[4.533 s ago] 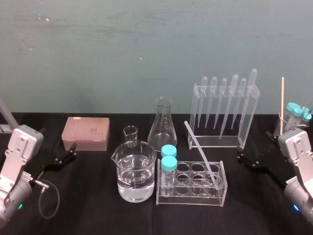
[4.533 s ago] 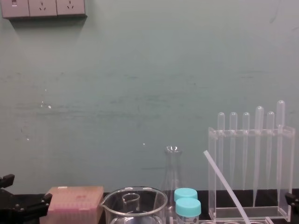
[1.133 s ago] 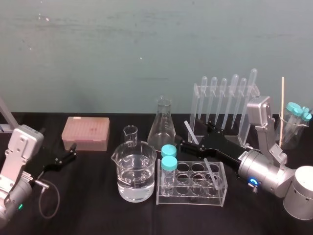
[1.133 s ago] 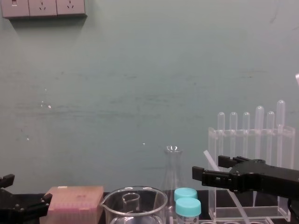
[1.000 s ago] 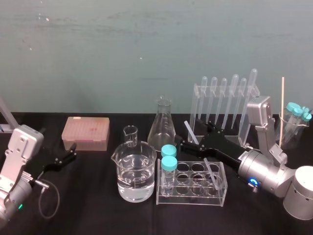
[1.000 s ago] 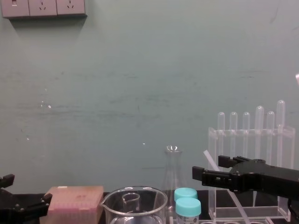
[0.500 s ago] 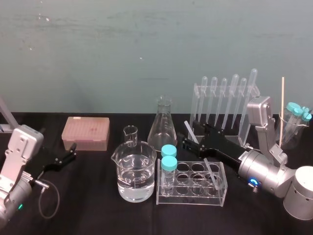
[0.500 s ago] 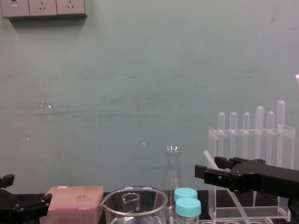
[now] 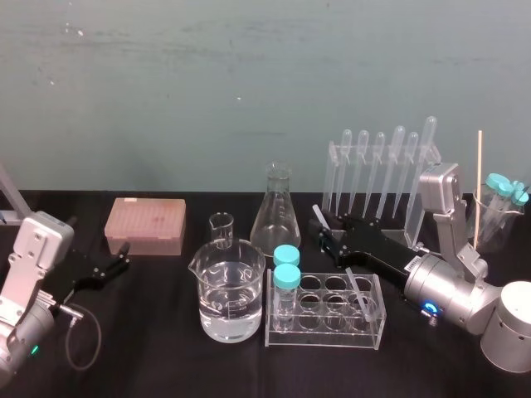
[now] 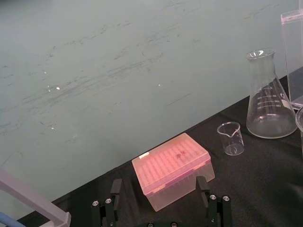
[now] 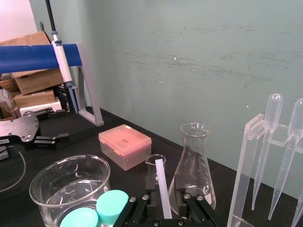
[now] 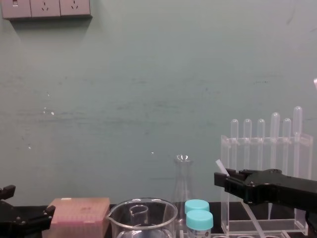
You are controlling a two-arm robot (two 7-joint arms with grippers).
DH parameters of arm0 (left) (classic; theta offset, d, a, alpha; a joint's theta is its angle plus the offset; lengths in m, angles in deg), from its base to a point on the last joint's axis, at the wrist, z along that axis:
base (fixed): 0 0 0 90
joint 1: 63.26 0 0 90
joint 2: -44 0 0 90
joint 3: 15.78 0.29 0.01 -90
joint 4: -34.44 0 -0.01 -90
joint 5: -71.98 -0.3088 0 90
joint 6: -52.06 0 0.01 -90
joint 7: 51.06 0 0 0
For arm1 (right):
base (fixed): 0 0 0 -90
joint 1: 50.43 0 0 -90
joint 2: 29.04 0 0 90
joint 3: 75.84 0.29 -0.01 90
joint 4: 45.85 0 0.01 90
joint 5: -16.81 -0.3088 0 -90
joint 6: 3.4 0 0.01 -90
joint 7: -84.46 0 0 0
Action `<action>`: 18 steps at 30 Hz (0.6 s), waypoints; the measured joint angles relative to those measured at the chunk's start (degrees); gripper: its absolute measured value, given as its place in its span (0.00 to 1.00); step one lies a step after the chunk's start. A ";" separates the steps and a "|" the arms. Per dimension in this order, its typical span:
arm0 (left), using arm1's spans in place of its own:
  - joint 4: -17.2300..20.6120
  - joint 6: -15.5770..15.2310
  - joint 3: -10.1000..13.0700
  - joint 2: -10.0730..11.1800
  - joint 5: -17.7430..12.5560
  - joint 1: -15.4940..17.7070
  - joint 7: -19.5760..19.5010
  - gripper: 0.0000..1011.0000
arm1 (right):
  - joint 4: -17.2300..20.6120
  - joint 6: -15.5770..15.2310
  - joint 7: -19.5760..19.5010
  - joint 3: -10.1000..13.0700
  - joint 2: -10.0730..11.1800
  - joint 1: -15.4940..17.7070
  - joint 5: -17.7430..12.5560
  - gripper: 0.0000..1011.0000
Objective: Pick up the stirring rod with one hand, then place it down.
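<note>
Change: the right gripper (image 9: 325, 232) had drawn its fingers in since half a second earlier, when they stood spread on either side of the rod (image 11: 162, 187). The rod itself had not shifted.
Left gripper (image 9: 116, 259): parked at the near left edge of the table, fingers wide apart, holding nothing.
Rack (image 9: 377, 330): near centre-right, just right of the beaker (image 9: 231, 290), with two blue-capped tubes (image 9: 286, 265) in its left wells.
Rod foot: stood inside a right-hand well of the rack.
Rod lean: tilted up, leftward and away from the robot. Its top end was free above the fingers, near the flask (image 9: 276, 211).
Grip: the right gripper was still closing on the rod's upper part, reaching in from the right over the rack's far side.
Behind: the pipette stand (image 9: 334, 153) stood just beyond the right arm, apart from the rod.
Done: approach, with closing still under way, as I judged it.
Left to do: lift the rod out of the well, then set it down. Neither had begun, since the foot sat in the rack.
Caution: the lift should follow the rod's slant, or the glass might lever against the well rim.
</note>
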 joint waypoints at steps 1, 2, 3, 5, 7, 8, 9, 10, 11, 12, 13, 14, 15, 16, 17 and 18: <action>0.00 0.00 0.00 0.00 0.00 0.00 0.00 0.99 | 0.00 0.00 0.00 0.00 0.00 0.00 0.00 0.28; 0.00 0.00 0.00 0.00 0.00 0.00 0.00 0.99 | 0.00 0.00 0.00 0.00 0.00 0.00 0.00 0.22; 0.00 0.00 0.00 0.00 0.00 0.00 0.00 0.99 | 0.00 0.00 0.00 0.00 0.00 0.00 0.00 0.20; 0.00 0.00 0.00 0.00 0.00 0.00 0.00 0.99 | 0.00 0.00 0.00 0.00 0.00 0.00 0.00 0.12; 0.00 0.00 0.00 0.00 0.00 0.00 0.00 0.99 | 0.00 0.00 0.00 0.00 0.00 0.00 0.00 0.09; 0.00 0.00 0.00 0.00 0.00 0.00 0.00 0.99 | 0.00 0.00 0.00 0.00 0.00 0.00 0.00 0.07; 0.00 0.00 0.00 0.00 0.00 0.00 0.00 0.99 | 0.00 0.00 0.00 0.00 0.00 0.00 0.00 0.07; 0.00 0.00 0.00 0.00 0.00 0.00 0.00 0.99 | 0.00 0.00 0.00 0.00 0.00 0.00 0.00 0.07; 0.00 0.00 0.00 0.00 0.00 0.00 0.00 0.99 | 0.00 0.00 0.00 0.00 0.00 0.00 0.00 0.07; 0.00 0.00 0.00 0.00 0.00 0.00 0.00 0.99 | 0.00 0.01 0.00 0.00 0.00 0.00 0.00 0.07; 0.00 0.00 0.00 0.00 0.00 0.00 0.00 0.99 | 0.00 0.55 0.04 0.10 -0.04 0.05 0.10 0.07; 0.00 0.00 0.00 0.00 0.00 0.00 0.00 0.99 | 0.01 1.24 0.09 0.31 -0.10 0.15 0.22 0.07; 0.00 0.00 0.00 0.00 0.00 0.00 0.00 0.99 | 0.08 2.48 0.20 0.74 -0.25 0.36 0.47 0.07; 0.00 0.00 0.00 0.00 0.00 0.00 0.00 0.99 | 0.13 3.22 0.23 1.02 -0.36 0.49 0.55 0.07; 0.00 0.00 0.00 0.00 0.00 0.00 0.00 0.99 | 0.18 3.93 0.24 1.39 -0.48 0.61 0.59 0.07; 0.00 0.00 0.00 0.00 0.00 0.00 0.00 0.99 | 0.29 5.50 0.17 2.10 -0.78 0.79 0.79 0.07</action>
